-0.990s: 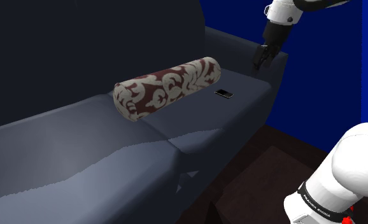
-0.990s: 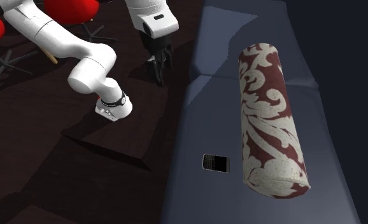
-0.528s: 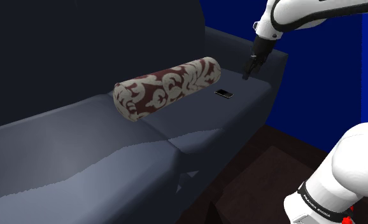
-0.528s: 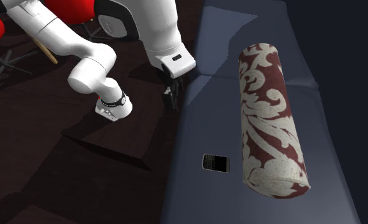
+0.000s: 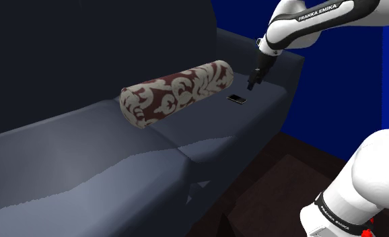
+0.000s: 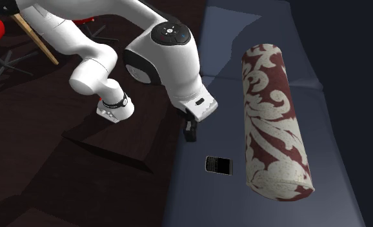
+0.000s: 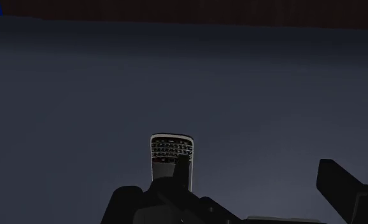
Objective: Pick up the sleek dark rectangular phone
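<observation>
A small dark phone [image 5: 237, 99] with a keypad lies flat on the dark blue-grey sofa seat [image 5: 247, 124], near its front edge and close to one end of a patterned bolster. My black gripper [image 5: 252, 84] hovers a little above the seat, just beside the phone [image 6: 219, 165] and apart from it. In the second exterior view the gripper [image 6: 190, 134] hangs over the seat's front edge, up-left of the phone. In the wrist view the phone [image 7: 171, 153] lies just ahead of one finger [image 7: 135, 203], which hides its near end. The gripper [image 7: 237, 200] is open and holds nothing.
A long maroon-and-cream bolster [image 5: 176, 93] lies across the seat right behind the phone [image 6: 273, 122]. The sofa backrest [image 5: 119, 47] rises behind it. Dark floor [image 6: 62, 180], my base [image 6: 112, 106] and red chairs [image 6: 72, 9] lie off the sofa's front; a blue wall [image 5: 341, 94] stands beyond.
My arm has swung the gripper from beyond the sofa's front edge in over the seat and down, ending close beside the phone. The phone and bolster have not moved.
</observation>
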